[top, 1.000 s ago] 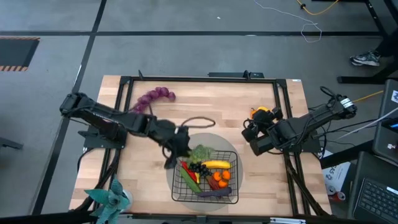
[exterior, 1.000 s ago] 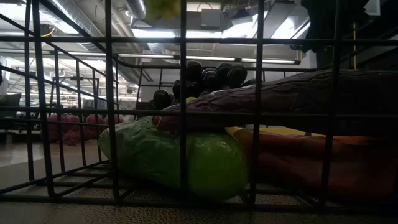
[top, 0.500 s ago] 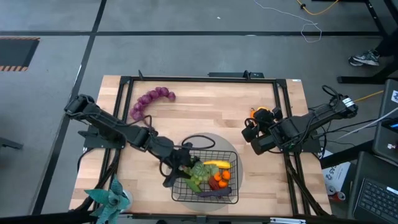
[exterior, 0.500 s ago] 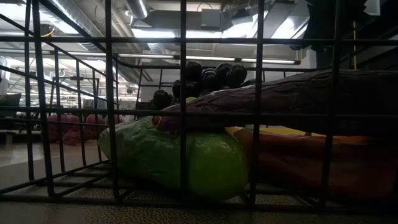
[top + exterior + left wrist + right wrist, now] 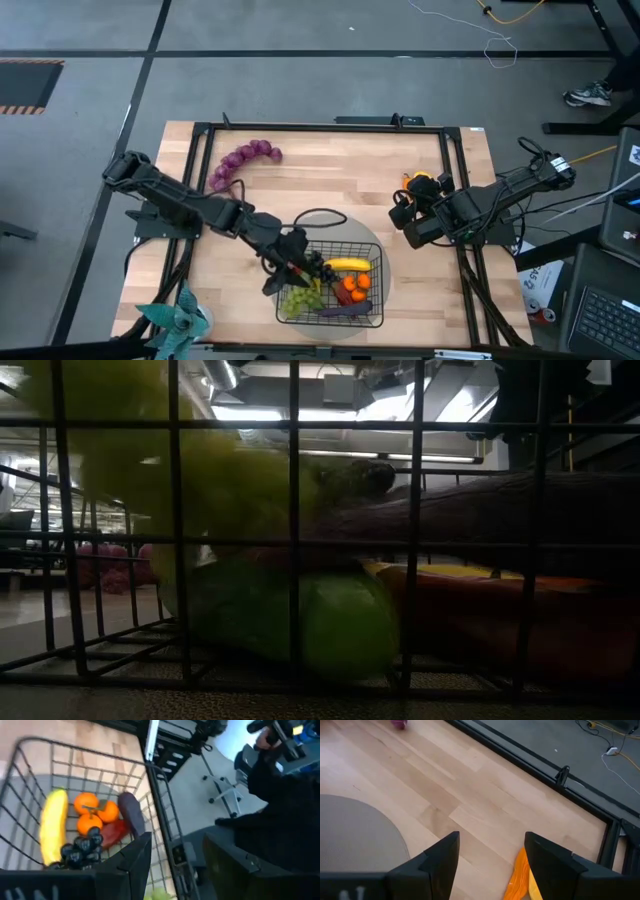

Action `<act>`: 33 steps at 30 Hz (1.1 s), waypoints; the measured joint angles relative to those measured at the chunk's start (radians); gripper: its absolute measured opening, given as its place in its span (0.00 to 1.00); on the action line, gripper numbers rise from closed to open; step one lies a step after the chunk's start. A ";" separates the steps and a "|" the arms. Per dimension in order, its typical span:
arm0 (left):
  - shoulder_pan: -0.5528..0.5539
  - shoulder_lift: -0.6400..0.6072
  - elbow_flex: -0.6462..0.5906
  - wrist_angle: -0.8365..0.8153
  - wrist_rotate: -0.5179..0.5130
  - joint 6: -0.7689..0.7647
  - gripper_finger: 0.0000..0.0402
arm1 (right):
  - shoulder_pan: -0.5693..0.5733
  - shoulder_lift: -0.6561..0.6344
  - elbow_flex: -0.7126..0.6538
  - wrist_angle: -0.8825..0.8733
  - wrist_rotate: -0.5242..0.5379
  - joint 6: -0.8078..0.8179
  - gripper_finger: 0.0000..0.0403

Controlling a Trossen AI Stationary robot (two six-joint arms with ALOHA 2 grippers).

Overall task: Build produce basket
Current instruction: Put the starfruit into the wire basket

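Basket: black wire-mesh basket, roughly square with rounded corners, standing on a round grey mat on the near part of the light wooden bench.
Basket contents: yellow banana, orange tangerines, dark eggplant, dark grape bunch and a green grape bunch lying in the near-left corner.
Low view: green grape bunch shows blurred behind the mesh, above a green cucumber; the eggplant lies across the top of the pile.
Left end effector: positioned over the left side of the basket, just above the green grape bunch; fingers spread apart with nothing between them, released.
Left wrist view: banana, tangerines, eggplant and dark grapes are visible inside the basket.
Right end effector: waits over the right part of the bench, well apart from the basket; fingers stand apart, empty.
Outside the basket: string of purple onions on the far-left part of the bench; an orange pepper just beside the right arm.
Other: teal leafy plant at the near-left corner of the bench.
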 joint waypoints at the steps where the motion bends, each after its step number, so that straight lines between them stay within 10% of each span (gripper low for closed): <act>1: 0.005 0.000 0.000 0.002 -0.007 0.005 0.42 | 0.000 0.000 0.000 0.000 0.000 0.000 0.56; 18: 0.210 -0.190 0.000 -0.269 0.014 0.031 0.42 | 0.000 0.001 0.000 0.049 0.003 0.000 0.56; 33: 0.253 -0.322 0.000 -0.609 -0.525 0.132 0.42 | -0.193 0.001 0.000 0.015 -0.221 0.073 0.56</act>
